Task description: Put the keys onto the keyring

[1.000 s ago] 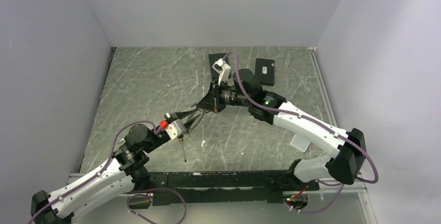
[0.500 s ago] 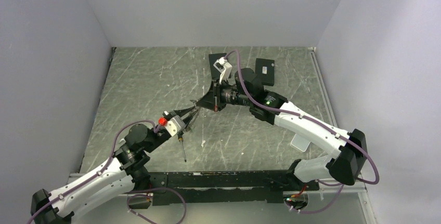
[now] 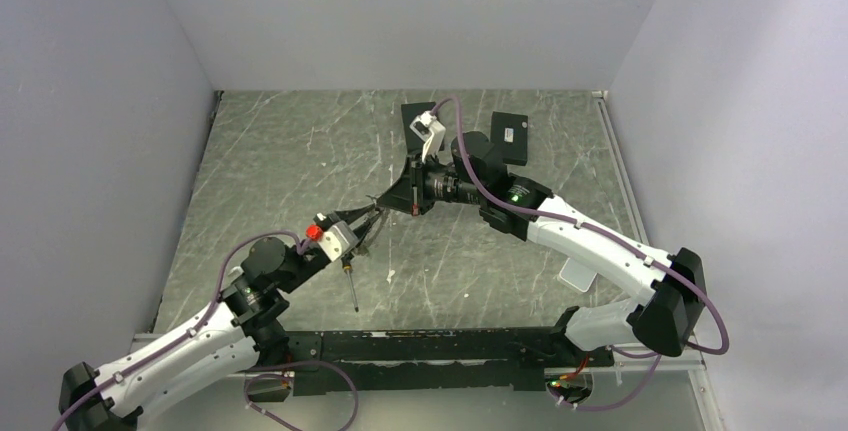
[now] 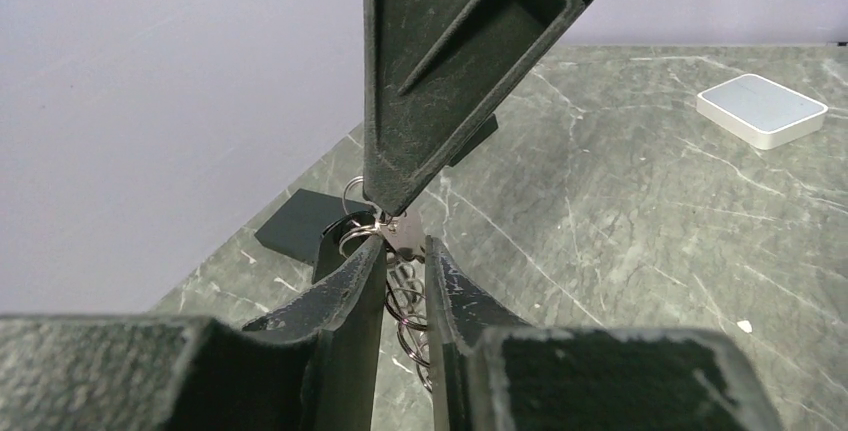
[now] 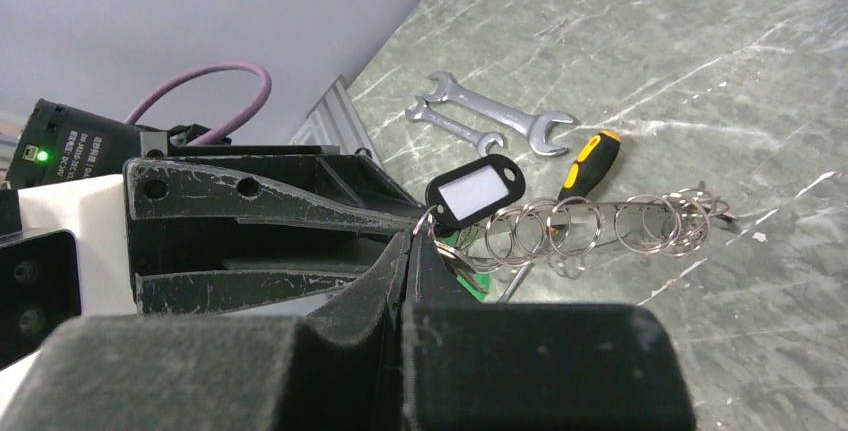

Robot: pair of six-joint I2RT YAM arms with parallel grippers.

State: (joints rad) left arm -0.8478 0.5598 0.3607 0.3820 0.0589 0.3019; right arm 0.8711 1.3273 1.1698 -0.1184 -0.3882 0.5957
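Observation:
My two grippers meet above the table's middle. My right gripper (image 3: pixel 381 201) (image 5: pixel 414 241) is shut on a thin wire keyring (image 5: pixel 428 219) that carries a black tag with a white label (image 5: pixel 475 189). A chain of linked silver rings (image 5: pixel 590 226) hangs from it. My left gripper (image 3: pixel 366 219) (image 4: pixel 405 247) is closed to a narrow gap on a small silver key (image 4: pixel 404 234) at that ring, and the ring chain (image 4: pixel 408 301) dangles between its fingers. The key also shows in the right wrist view (image 5: pixel 462 262). No other keys show.
Two silver wrenches (image 5: pixel 490 121) and a yellow-and-black screwdriver (image 5: pixel 590 163) (image 3: pixel 350 286) lie on the table under the left arm. Two black boxes (image 3: pixel 510 136) (image 3: pixel 418 116) sit at the back. A white flat box (image 3: pixel 578 273) (image 4: pixel 762 109) lies right of centre.
My left gripper has shifted very slightly back, and my right gripper has hardly moved. Their holds look unchanged.

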